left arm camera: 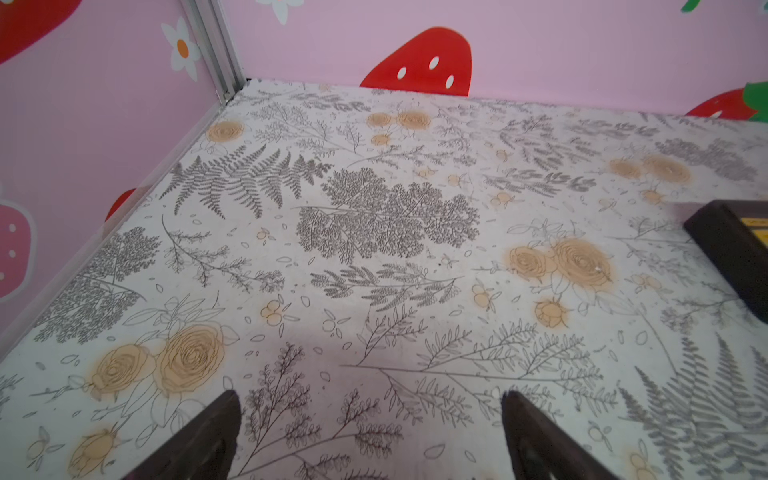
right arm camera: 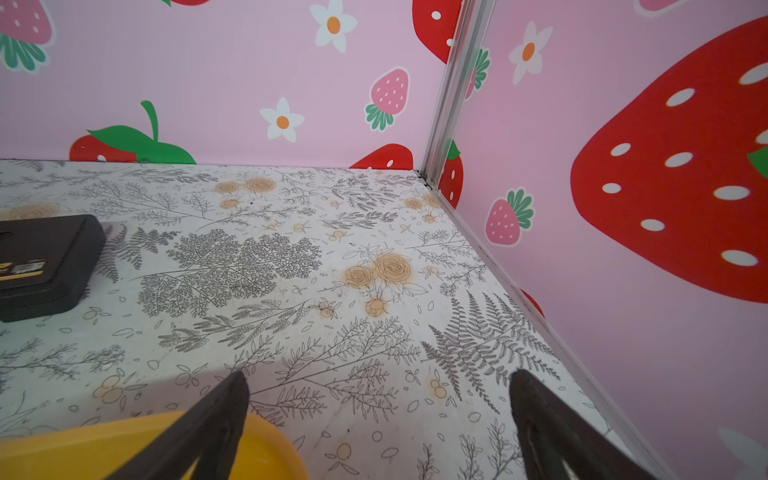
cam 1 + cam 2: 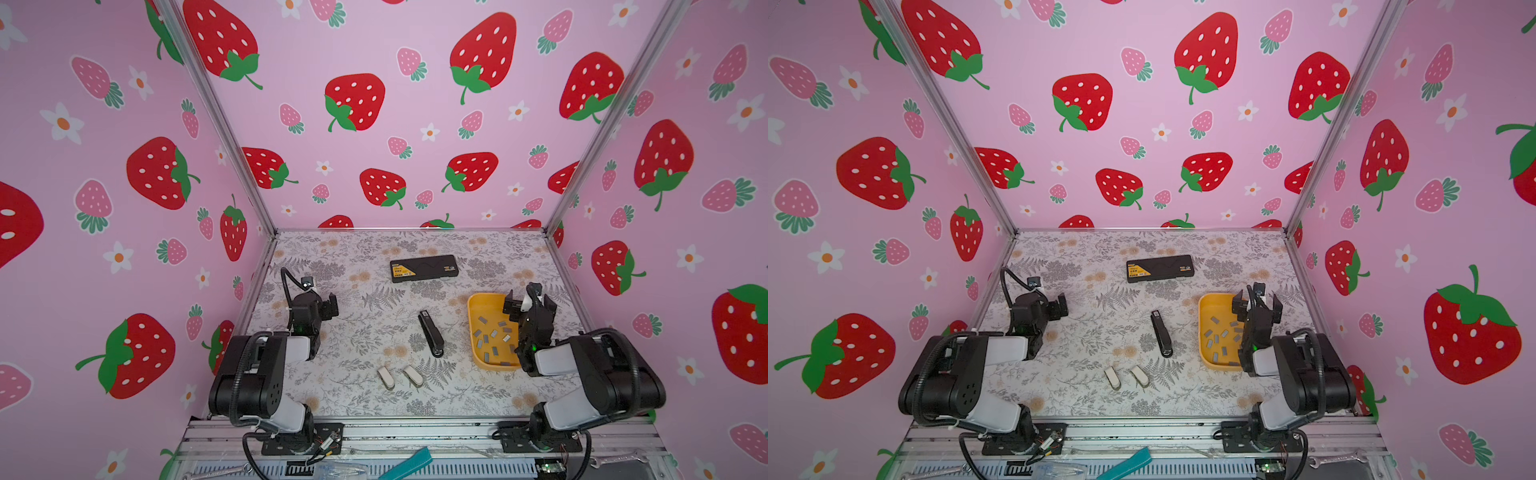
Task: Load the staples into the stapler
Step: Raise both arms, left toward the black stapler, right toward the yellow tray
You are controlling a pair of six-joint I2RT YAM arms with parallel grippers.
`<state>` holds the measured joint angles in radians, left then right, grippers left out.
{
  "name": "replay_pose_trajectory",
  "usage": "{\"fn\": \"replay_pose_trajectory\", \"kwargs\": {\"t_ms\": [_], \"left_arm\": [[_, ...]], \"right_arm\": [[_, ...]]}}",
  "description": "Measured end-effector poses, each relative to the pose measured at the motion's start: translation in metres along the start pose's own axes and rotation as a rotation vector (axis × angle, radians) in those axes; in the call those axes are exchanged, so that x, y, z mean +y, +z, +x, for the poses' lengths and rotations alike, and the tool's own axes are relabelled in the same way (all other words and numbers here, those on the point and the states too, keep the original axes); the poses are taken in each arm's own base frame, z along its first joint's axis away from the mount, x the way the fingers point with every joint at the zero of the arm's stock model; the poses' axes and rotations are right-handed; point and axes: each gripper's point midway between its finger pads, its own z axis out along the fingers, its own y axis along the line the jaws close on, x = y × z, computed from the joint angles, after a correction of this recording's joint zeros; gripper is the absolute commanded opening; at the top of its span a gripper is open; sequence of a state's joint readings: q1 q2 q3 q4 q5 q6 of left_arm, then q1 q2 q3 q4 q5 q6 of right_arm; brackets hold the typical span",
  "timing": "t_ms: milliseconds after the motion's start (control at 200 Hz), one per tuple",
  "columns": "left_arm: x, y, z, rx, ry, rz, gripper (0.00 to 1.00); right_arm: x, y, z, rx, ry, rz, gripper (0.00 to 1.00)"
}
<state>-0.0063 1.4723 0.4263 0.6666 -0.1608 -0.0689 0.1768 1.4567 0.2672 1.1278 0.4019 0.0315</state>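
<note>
Ines: Nearest the lens runs the bare aluminium rail (image 3: 415,432) that carries both arm bases, with a teal strip (image 3: 409,463) lying at its front. How far along is the loading?

Otto: Not begun, I judge. Take it by size. Over the floral-print counter (image 3: 365,324) the left gripper (image 1: 370,401) hangs above bare surface on its own side, jaws spread wide with nothing between them. Just as wide and just as empty, the right gripper (image 2: 378,376) hovers at the far end of the tray, one finger above the rim in its wrist view.

Ines: And the flat black box with the yellow label (image 3: 423,268)?

Otto: Far back, well apart from both grippers. Next down, the shallow yellow plastic tray (image 3: 486,307) sits on the right. Lying flat mid-counter near the tray's left side, the slim black stapler (image 3: 430,332) appears shut, though the top views are too small to be sure.

Ines: Those two small white oblong pieces (image 3: 385,376)?

Otto: Side by side near the front, clear of the stapler. I cannot tell what they are.

Ines: And the smallest?

Otto: About a dozen short flat grey metal staples (image 3: 493,333), all scattered loose inside the tray. None is gripped and none is at the stapler. Everything is left: open the stapler, pick a strip, seat it, close up.
</note>
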Motion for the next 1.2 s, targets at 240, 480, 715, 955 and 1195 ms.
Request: {"fn": "replay_pose_trajectory", "kwargs": {"t_ms": [240, 480, 715, 955, 1195], "left_arm": [[0.002, -0.055, -0.087, -0.167, -0.077, 0.021, 0.99], [-0.016, -0.124, -0.119, -0.280, -0.160, 0.202, 0.99], [-0.051, -0.134, -0.109, -0.214, -0.206, 0.418, 0.99], [-0.064, -0.114, -0.088, -0.109, -0.286, 0.453, 0.99], [-0.064, -0.112, -0.091, -0.110, -0.411, 0.446, 0.99]], "right_arm": [[-0.023, -0.009, -0.099, -0.081, 0.196, 0.068, 0.99], [-0.017, -0.051, -0.120, -0.007, 0.397, -0.085, 0.99], [0.025, -0.102, -0.099, -0.019, 0.431, -0.374, 0.99], [0.091, -0.122, -0.055, 0.079, 0.267, -0.560, 0.98], [0.106, -0.115, -0.044, 0.080, 0.185, -0.535, 0.98]]}}
